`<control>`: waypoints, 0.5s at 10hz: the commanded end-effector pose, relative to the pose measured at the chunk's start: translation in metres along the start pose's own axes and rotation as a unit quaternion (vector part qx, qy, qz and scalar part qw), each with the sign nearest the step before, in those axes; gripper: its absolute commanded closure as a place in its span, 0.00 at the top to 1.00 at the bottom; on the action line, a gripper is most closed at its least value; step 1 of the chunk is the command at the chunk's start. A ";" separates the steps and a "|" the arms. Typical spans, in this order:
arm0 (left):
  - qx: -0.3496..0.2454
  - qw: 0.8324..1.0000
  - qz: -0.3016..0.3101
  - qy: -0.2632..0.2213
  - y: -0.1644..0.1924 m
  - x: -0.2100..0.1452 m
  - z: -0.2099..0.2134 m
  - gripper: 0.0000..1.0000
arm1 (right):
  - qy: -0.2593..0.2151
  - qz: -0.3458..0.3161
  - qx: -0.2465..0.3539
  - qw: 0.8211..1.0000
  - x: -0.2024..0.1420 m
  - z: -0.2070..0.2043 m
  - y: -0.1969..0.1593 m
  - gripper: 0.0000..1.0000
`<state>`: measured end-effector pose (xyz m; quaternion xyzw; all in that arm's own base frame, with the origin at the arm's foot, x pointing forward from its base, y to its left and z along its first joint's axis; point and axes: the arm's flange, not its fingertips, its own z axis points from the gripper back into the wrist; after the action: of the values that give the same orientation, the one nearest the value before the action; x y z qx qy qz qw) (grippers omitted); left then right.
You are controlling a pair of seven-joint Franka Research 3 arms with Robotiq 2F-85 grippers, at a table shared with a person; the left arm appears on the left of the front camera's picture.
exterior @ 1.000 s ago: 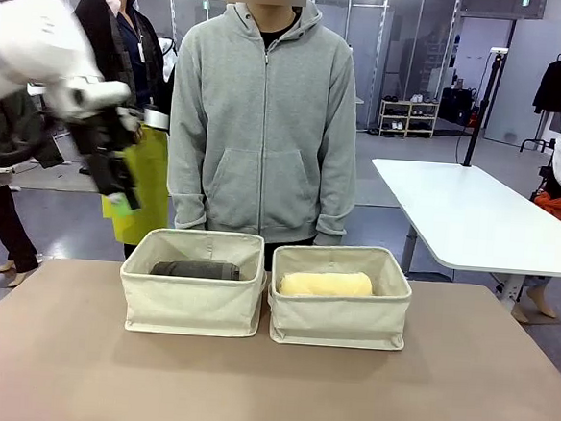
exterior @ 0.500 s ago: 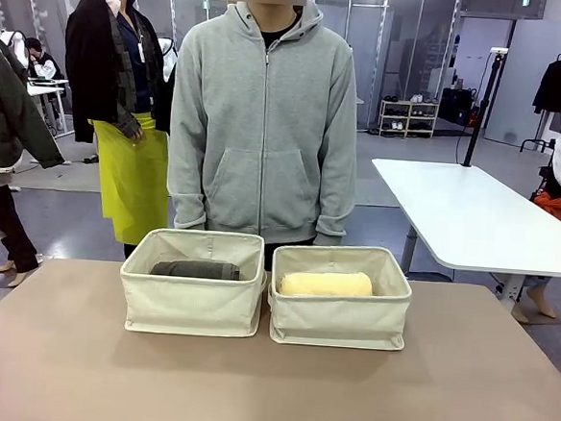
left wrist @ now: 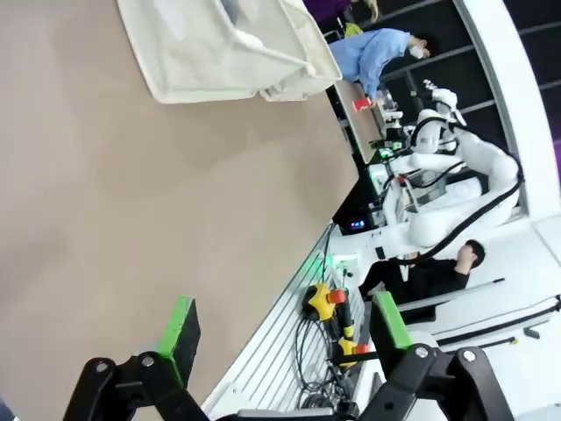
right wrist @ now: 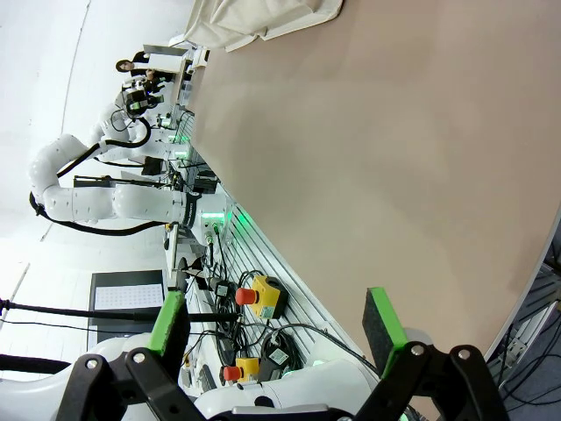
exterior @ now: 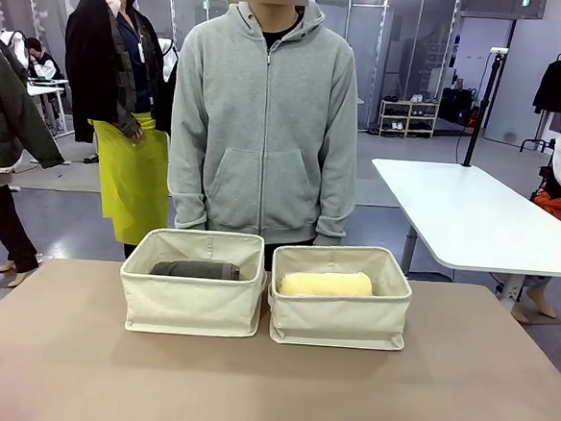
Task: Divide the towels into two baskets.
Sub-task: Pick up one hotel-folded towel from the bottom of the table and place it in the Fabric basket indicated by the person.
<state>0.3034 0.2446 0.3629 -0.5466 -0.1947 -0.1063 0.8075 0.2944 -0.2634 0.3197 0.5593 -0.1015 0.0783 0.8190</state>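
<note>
two baskets sit side by side at table centre: left basket [exterior: 194,296] holds dark grey towel [exterior: 195,269], right basket [exterior: 339,309] at 3 o'clock holds pale yellow towel [exterior: 325,284]. left gripper [left wrist: 285,338] and right gripper [right wrist: 276,333] seen spread apart, empty.

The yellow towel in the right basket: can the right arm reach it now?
Probably yes. The yellow towel lies uncovered on top in the open right basket, and the right gripper is open and empty.

Left hand [left wrist: 285,338] and right hand [right wrist: 276,329] gape, empty.
</note>
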 end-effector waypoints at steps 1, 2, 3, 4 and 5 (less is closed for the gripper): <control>0.012 1.000 0.024 -0.010 -0.003 0.011 0.004 0.99 | 0.004 -0.003 -0.007 1.000 -0.003 -0.001 0.003 1.00; 0.021 1.000 0.006 -0.015 0.002 0.014 0.004 0.99 | 0.004 -0.003 -0.007 1.000 -0.003 -0.001 0.003 1.00; 0.000 1.000 0.013 0.000 0.005 -0.002 0.000 0.99 | 0.004 -0.003 -0.007 1.000 -0.003 -0.001 0.003 1.00; 0.000 1.000 0.013 0.000 0.005 -0.002 0.000 0.99 | 0.004 -0.003 -0.007 1.000 -0.003 -0.001 0.003 1.00; 0.000 1.000 0.013 0.000 0.005 -0.002 0.000 0.99 | 0.004 -0.003 -0.007 1.000 -0.003 -0.001 0.003 1.00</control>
<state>0.3068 0.2456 0.3581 -0.5467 -0.1867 -0.0968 0.8105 0.2945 -0.2634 0.3197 0.5593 -0.1014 0.0784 0.8190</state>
